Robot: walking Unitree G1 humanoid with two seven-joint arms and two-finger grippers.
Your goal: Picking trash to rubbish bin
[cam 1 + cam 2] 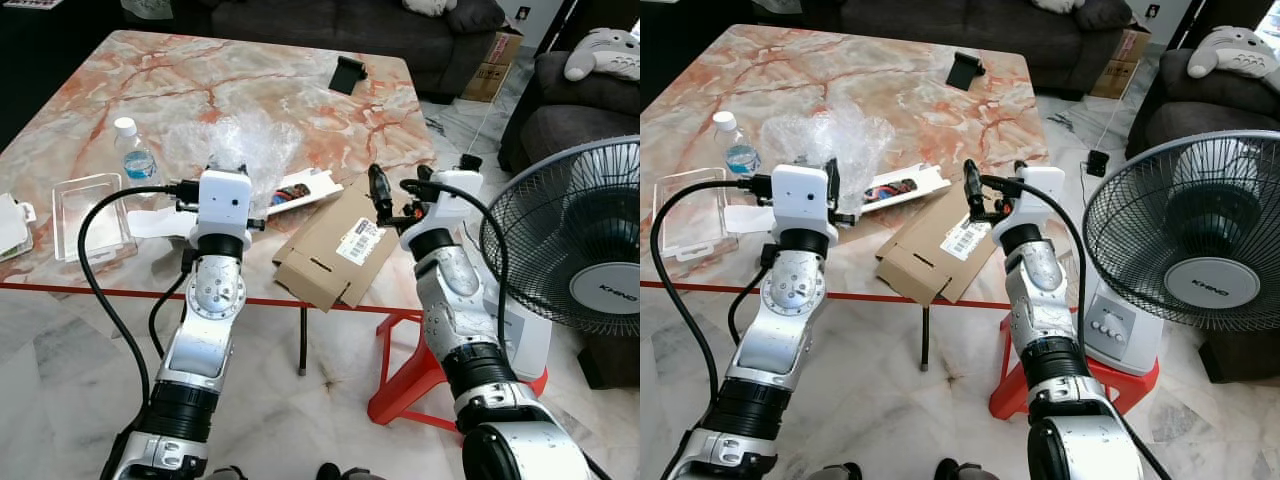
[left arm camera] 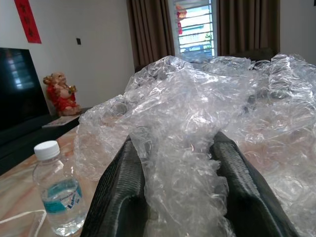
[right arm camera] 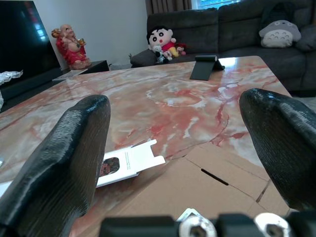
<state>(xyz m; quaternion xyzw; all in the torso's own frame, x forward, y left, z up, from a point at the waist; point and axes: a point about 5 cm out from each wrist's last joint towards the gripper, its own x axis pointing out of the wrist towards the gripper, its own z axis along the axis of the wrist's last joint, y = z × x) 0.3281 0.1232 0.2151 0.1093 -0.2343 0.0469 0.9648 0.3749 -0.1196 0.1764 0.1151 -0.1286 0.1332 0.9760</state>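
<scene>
Table (image 1: 100, 90): marble top, red veins.
Cardboard (image 1: 335, 245): flattened, lying at the table's near edge, part overhanging.
Bubble wrap (image 2: 197, 113): crumpled bundle held up above the table, beside the water bottle (image 2: 55, 195).
Left gripper (image 2: 180, 197): arm raised, forearm upright at the table edge; fingers pinching the bubble wrap.
Right gripper (image 3: 180, 148): elbow bent, held level over the cardboard, fingers spread wide, touching nothing.

Silver arms, white wrists, black cables.

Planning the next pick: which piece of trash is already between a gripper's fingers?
The crumpled bubble wrap: the left gripper has its fingers around it. The flattened cardboard box lies untouched below the open right gripper.
</scene>
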